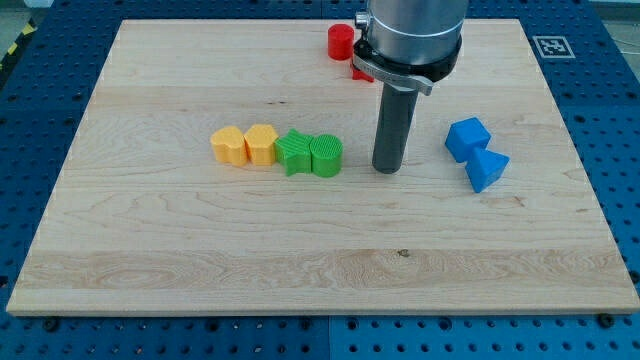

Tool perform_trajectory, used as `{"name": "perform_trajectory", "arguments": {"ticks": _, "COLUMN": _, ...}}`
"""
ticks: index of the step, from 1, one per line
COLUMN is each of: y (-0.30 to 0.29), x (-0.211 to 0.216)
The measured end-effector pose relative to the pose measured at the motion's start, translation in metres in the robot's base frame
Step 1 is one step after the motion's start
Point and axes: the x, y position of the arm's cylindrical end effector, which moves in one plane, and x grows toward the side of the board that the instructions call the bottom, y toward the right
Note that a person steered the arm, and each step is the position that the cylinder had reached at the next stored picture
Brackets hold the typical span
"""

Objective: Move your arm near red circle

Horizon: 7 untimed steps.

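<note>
A pale wooden board [200, 250] with visible grain fills most of the view. Around the board lies a blue perforated surface [620, 120]. At the board's upper right corner sits a black-and-white marker [551, 46]. Light is even.

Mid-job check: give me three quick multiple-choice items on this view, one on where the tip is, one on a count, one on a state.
1. My tip stands:
A. right of the green blocks
B. left of the yellow blocks
C. at the board's bottom edge

2. Blue blocks in view:
A. one
B. two
C. four

3. The red plastic circle block is:
A. touching my tip
B. apart from my tip
C. stacked on a green block

Key:
1 A: it sits between the green ridged cylinder block and the blue cube block.
2 B: the cube plus the blue wedge block.
3 B: it lies near the view's top, well above my tip.
</note>
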Motion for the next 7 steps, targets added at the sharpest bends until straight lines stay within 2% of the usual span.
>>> {"name": "perform_trajectory", "arguments": {"ticks": 2, "y": -0.021, "x": -0.01}}
{"name": "perform_trajectory", "arguments": {"ticks": 5, "y": -0.062, "x": -0.096}}
{"name": "perform_trajectory", "arguments": {"ticks": 7, "y": -0.062, "x": -0.114}}
